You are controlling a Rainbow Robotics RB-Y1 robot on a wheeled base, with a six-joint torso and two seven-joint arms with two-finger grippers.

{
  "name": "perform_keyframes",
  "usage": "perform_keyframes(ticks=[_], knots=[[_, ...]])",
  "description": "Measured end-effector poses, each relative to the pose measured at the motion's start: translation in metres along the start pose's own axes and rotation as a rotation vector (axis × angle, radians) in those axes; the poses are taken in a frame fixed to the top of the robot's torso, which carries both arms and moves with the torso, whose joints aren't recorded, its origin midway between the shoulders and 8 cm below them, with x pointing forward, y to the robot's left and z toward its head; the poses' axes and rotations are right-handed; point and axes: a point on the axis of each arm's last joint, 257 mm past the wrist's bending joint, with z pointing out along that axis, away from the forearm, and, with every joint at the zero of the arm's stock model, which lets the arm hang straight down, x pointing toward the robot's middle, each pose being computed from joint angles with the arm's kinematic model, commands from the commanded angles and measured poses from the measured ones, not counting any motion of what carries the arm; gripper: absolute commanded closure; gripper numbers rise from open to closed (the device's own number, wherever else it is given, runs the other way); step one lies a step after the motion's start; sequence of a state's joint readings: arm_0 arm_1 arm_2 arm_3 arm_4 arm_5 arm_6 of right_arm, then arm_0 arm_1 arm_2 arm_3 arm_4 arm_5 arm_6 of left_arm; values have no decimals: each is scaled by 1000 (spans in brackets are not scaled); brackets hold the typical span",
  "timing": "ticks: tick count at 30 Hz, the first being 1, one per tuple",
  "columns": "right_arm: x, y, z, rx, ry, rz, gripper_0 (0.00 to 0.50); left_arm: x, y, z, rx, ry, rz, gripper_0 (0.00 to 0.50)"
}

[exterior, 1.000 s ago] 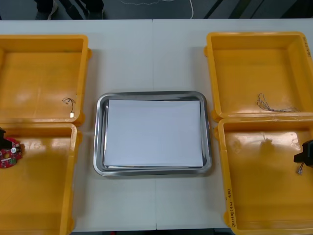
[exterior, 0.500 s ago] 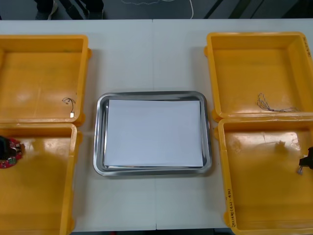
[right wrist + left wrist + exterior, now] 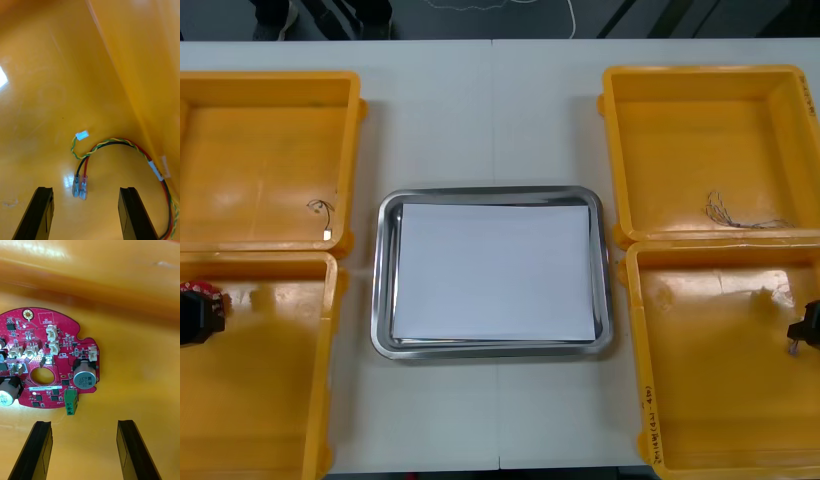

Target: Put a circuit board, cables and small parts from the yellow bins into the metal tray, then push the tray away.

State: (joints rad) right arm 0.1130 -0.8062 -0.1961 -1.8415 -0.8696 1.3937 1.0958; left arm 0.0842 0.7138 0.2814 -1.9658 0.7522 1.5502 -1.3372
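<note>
Left wrist view: my left tool [image 3: 84, 423] is spread, short of the board [image 3: 48, 360] left of the tray [image 3: 383, 290]; closing off-centre could flick it. Right tool [image 3: 86, 189], spread over the cable [image 3: 112, 144] right of the tray, may miss it.

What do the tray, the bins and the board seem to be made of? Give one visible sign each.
Tray: likely polished steel; mirror-bright rim, white sheet inside, perhaps paper.
Bins: probably moulded plastic; glossy yellow walls with soft highlights.
Board: rigid red-coated laminate, it seems; soldered parts, white lettering.
</note>
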Motion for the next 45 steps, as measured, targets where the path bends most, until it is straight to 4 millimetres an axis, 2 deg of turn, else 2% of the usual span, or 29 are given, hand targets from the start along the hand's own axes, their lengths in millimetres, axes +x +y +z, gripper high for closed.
perform_keyframes(ticks=[11, 19, 29, 41, 42, 43, 44, 45], knots=[[9, 5, 10, 6, 9, -16, 0, 2, 6, 5, -4, 6, -6, 0], [11, 3, 14, 20, 8, -25, 0, 15, 20, 18, -10, 55, -47, 0], [4, 0, 22, 12, -20, -4, 0, 16, 14, 21, 5, 51, -56, 0], [5, 0, 23, 12, -18, -4, 0, 16, 9, 27, 11, 44, -65, 0], [5, 0, 23, 12, -18, -4, 67, 15, 8, 27, 11, 42, -64, 0], [5, 0, 23, 12, -18, -4, 192, 14, 8, 27, 11, 40, -62, 0], [5, 0, 23, 12, -18, -4, 255, 14, 8, 27, 11, 39, -59, 0], [5, 0, 23, 12, -18, -4, 384, 13, 8, 27, 10, 37, -51, 0]])
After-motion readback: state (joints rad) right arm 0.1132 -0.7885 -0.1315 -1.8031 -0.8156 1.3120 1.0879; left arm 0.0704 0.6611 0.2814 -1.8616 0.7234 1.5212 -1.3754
